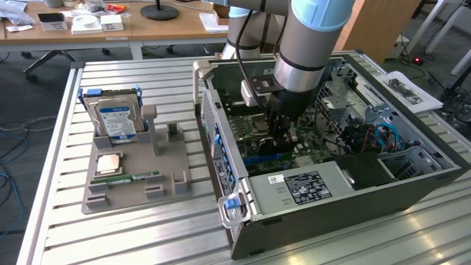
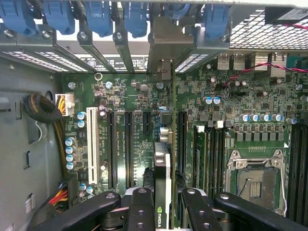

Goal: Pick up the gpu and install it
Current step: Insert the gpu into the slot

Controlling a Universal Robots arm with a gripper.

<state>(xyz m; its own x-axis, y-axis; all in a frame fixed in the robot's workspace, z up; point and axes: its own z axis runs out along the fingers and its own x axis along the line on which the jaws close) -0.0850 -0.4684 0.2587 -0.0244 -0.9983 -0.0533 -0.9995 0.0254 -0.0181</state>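
Inside computer case (image 1: pixel 346 212), gpu (image 2: pixel 162 178) between jaws

Robotics lab: slatted metal bench (image 1: pixel 147 232), office desks (image 1: pixel 147 28), open computer case (image 1: pixel 346 218).

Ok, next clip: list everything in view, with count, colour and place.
gpu: one, black, edge-on over the motherboard, in the pincer
case: one, dark grey, open, on the table
motherboard: one, green, inside the case
power supply: one, silver, inside the case
hard drive: one, silver with blue label, upright in the fixture
chip: one, coppery, flat on the fixture
memory stick: one, green, flat on the fixture
fixture: one, grey, on the table beside the case
table: one, silvery slats, under case and fixture
arm: one, grey and light blue, reaching into the case
pincer: one, black, shut on the gpu
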